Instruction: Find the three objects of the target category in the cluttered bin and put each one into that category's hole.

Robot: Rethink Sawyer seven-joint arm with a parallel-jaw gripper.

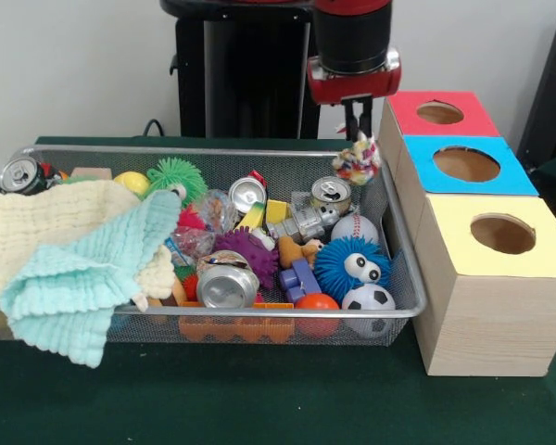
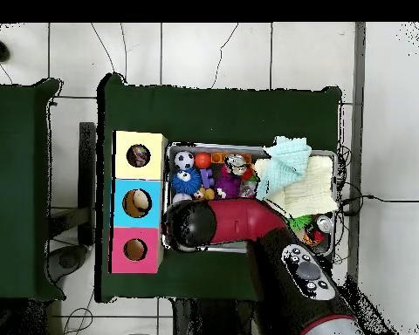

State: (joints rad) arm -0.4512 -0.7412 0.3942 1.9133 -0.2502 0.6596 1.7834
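Gripper (image 1: 357, 130) clamped on a multicoloured rope toy (image 1: 356, 159), above the wire bin's (image 1: 403, 269) far right corner. Lift clear of the rim, centre over the intended hole before releasing.

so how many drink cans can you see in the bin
4. One can at the bin's far left corner, one in the middle, one near the far right wall, one crushed at the front. The cloths may hide more.
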